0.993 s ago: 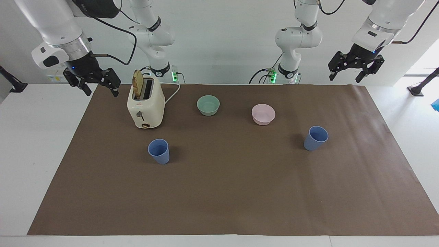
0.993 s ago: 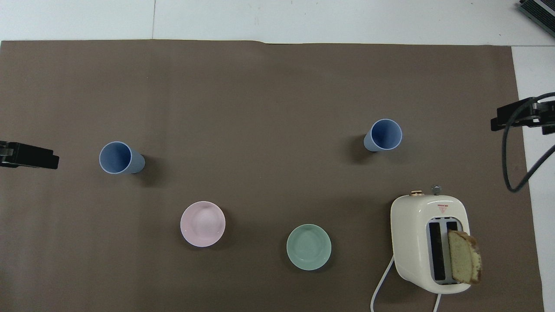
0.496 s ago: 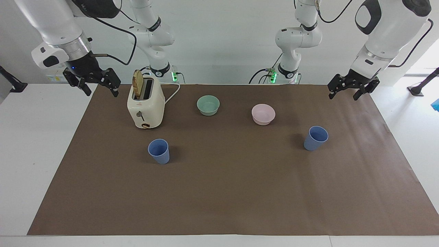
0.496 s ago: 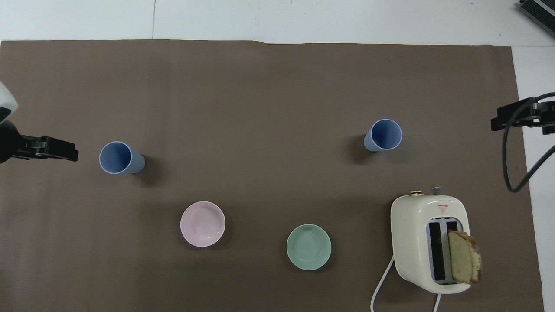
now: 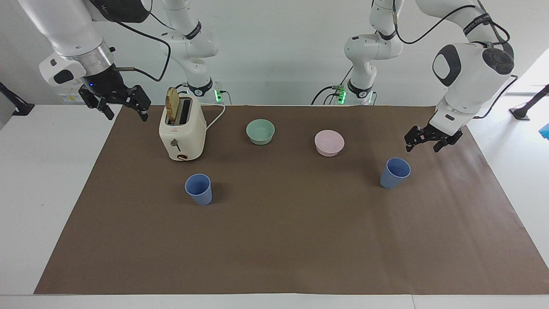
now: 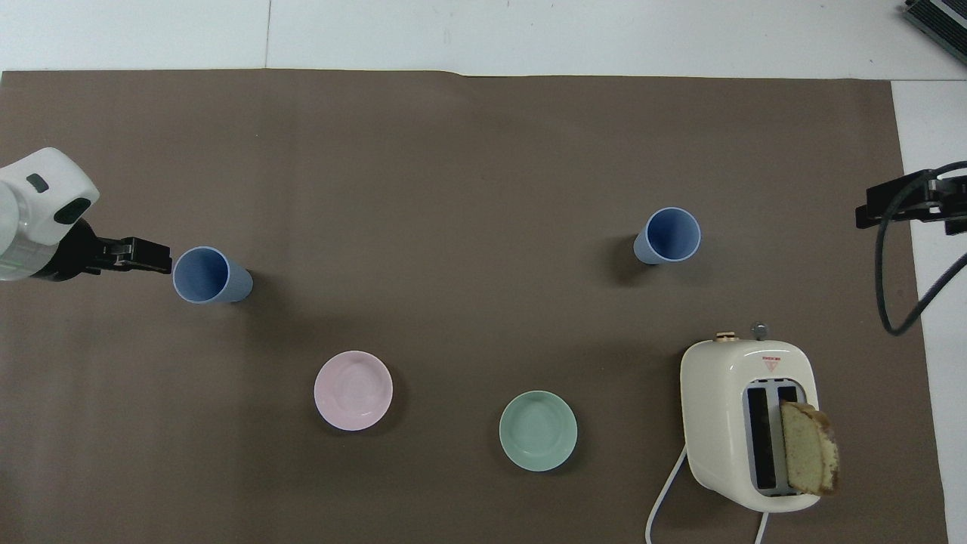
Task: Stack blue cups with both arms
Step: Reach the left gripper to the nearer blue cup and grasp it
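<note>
On brown mat [image 5: 274, 240] — two blue cups [image 5: 198, 189] [image 5: 394, 173] (upright, apart), two bowls [image 5: 260, 131] [image 5: 329, 143].

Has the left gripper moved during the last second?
Yes. The left gripper has come down and now hangs open near the blue cup at the left arm's end of the table, not touching it.

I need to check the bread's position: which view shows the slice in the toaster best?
The overhead view: the slice stands in the slot of the toaster toward the right arm's end. The facing view shows it edge-on, its lower part hidden.
</note>
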You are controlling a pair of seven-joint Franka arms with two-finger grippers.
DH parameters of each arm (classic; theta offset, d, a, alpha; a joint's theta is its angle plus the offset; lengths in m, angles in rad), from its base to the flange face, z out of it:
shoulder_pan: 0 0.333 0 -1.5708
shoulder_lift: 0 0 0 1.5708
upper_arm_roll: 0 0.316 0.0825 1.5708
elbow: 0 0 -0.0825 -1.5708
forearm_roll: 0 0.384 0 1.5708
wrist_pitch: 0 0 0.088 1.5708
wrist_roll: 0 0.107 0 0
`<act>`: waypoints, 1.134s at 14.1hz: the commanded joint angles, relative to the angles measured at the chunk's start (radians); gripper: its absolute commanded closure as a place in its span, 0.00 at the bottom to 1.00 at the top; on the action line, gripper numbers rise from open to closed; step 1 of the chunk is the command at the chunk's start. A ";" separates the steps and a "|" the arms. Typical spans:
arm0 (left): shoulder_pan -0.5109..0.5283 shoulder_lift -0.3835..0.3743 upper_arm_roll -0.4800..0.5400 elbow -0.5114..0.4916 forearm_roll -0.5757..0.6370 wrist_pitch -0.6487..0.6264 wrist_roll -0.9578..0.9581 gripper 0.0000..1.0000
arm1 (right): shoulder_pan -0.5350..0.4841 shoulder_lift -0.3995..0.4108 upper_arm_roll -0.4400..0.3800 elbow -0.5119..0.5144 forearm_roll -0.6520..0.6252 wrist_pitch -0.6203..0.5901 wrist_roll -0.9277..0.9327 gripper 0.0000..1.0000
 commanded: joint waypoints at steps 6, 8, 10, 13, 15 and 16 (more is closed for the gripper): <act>0.020 0.071 -0.007 -0.150 -0.005 0.222 -0.029 0.00 | -0.015 -0.015 0.004 -0.017 0.020 0.002 -0.034 0.00; 0.013 0.070 -0.007 -0.163 -0.009 0.220 -0.037 0.14 | -0.015 -0.015 0.004 -0.017 0.020 0.000 -0.034 0.00; 0.013 0.068 -0.007 -0.167 -0.023 0.220 -0.051 0.52 | -0.015 -0.015 0.004 -0.017 0.020 0.002 -0.034 0.00; 0.014 0.071 -0.007 -0.159 -0.057 0.217 -0.051 1.00 | -0.015 -0.015 0.004 -0.017 0.020 0.002 -0.034 0.00; 0.019 0.074 -0.007 -0.151 -0.080 0.217 -0.052 1.00 | -0.015 -0.015 0.004 -0.017 0.020 0.002 -0.034 0.00; 0.019 0.077 -0.007 -0.139 -0.087 0.216 -0.052 1.00 | -0.015 -0.015 0.004 -0.017 0.020 0.002 -0.034 0.00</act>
